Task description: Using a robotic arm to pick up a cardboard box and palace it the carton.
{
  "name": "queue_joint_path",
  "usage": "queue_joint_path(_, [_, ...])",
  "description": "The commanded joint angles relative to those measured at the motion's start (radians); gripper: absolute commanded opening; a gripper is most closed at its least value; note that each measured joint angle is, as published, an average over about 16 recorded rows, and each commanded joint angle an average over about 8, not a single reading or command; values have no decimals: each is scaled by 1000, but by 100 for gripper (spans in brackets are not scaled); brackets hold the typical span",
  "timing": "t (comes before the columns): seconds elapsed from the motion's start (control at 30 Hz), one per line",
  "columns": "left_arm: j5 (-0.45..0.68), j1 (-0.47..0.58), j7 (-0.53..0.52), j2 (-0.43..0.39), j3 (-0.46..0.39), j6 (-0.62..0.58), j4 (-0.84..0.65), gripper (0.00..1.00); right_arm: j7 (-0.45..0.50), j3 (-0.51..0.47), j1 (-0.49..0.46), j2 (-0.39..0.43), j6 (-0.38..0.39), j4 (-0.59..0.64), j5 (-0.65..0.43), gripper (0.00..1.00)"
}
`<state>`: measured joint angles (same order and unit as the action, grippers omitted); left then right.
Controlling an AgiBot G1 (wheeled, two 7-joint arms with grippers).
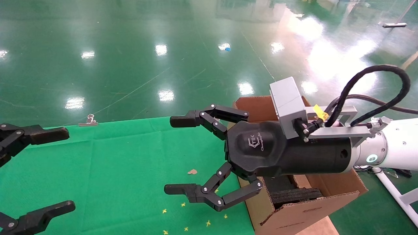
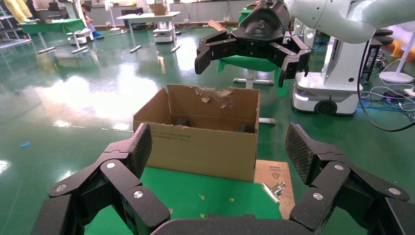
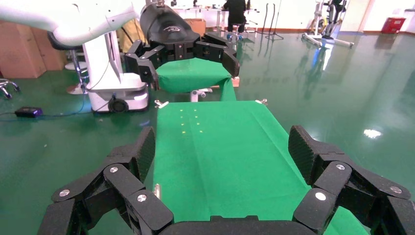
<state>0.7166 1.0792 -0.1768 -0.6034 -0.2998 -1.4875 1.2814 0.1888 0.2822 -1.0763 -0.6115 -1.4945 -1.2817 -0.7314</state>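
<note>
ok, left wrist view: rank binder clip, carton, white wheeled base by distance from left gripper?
From the left gripper, jaws open:
1. binder clip, by the cloth's edge.
2. carton, just past the table.
3. white wheeled base, on the floor beyond.

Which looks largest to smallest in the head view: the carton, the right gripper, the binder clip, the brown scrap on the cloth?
1. right gripper, though nearness to the camera enlarges it
2. carton, partly hidden behind it
3. binder clip
4. brown scrap

The last two look close in size.

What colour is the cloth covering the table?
Bright green cloth, plain, seen best in the right wrist view.
</note>
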Motion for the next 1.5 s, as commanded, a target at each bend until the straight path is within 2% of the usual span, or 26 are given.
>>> queue_joint_path(0.03, [0,0,0,0,0,0,0,100,0,0,0,0,0,0,0,100])
queue_joint_path(1.5, [0,0,0,0,0,0,0,100,0,1,-1,0,0,1,0,100])
